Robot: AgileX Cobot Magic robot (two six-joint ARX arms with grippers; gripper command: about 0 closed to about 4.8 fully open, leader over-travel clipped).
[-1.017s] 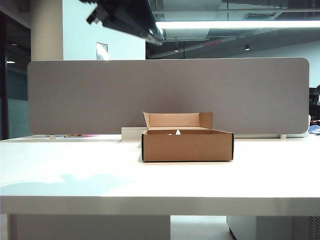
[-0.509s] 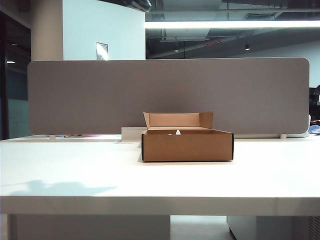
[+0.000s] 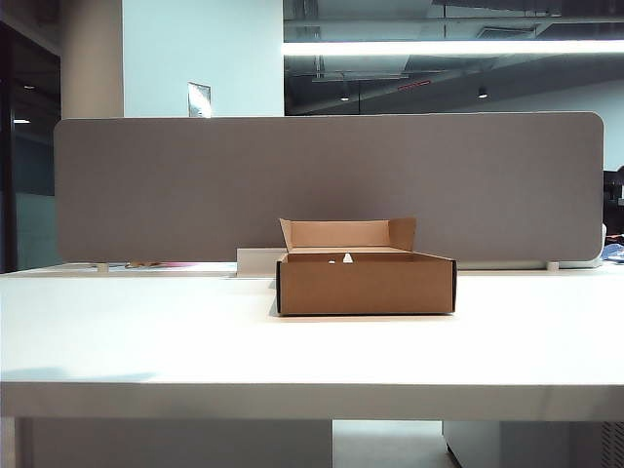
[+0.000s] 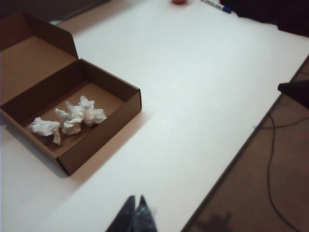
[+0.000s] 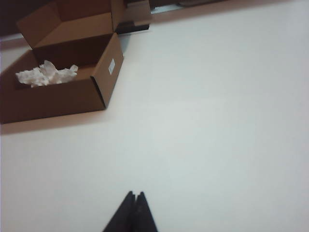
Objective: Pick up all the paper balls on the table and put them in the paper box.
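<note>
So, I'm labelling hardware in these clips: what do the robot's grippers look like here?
Only the fingertips show. The left gripper appears as two dark, nearly black slim fingers tapering to points. The right gripper looks the same: matte black, wedge-shaped. No cables, markings or arm links are visible on either, and the exterior view shows neither arm.

ext: low, front-on at table [image 3: 292, 351] edge | wrists: high, angled down | shared: paper box [image 3: 366, 282]

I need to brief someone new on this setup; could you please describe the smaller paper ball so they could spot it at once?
On the white table sits an open brown paper box. Two crumpled white wads lie inside. The smaller paper ball lies beside the larger paper ball, nearer the box's end wall.
</note>
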